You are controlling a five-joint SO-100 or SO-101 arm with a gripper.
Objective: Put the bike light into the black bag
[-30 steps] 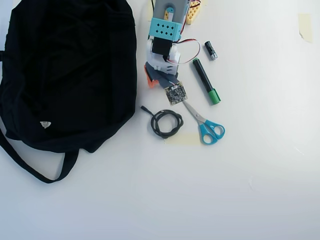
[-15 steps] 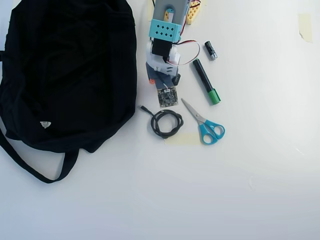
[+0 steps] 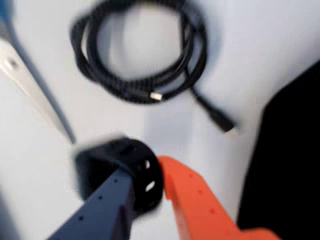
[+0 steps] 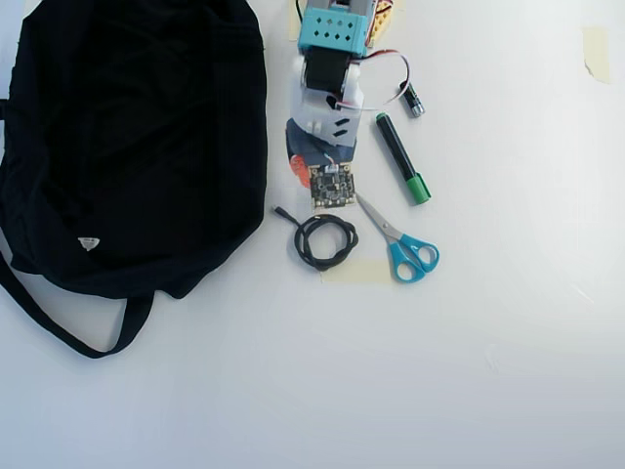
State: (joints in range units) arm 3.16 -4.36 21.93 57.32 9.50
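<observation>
In the blurred wrist view the bike light (image 3: 131, 172), a chunky black body with a holed black strap, sits pinched between my dark blue finger (image 3: 102, 210) and my orange finger (image 3: 200, 205). My gripper (image 3: 150, 182) is shut on it, just above the white table. The black bag (image 3: 292, 165) fills the right edge of that view. From overhead the black bag (image 4: 127, 137) spreads over the left of the table. My gripper (image 4: 308, 174) hangs just right of the bag's edge, and the arm hides the bike light there.
A coiled black cable (image 4: 325, 241) lies just below the gripper, also ahead of it in the wrist view (image 3: 140, 55). Blue-handled scissors (image 4: 400, 244), a green-capped marker (image 4: 402, 159) and a small battery (image 4: 411, 99) lie to the right. The bag's strap (image 4: 68, 332) loops at lower left.
The arm has drawn back toward the top edge and the wrist has turned, so the orange finger shows again at the lower left of the wrist. The objects on the table have not moved.
</observation>
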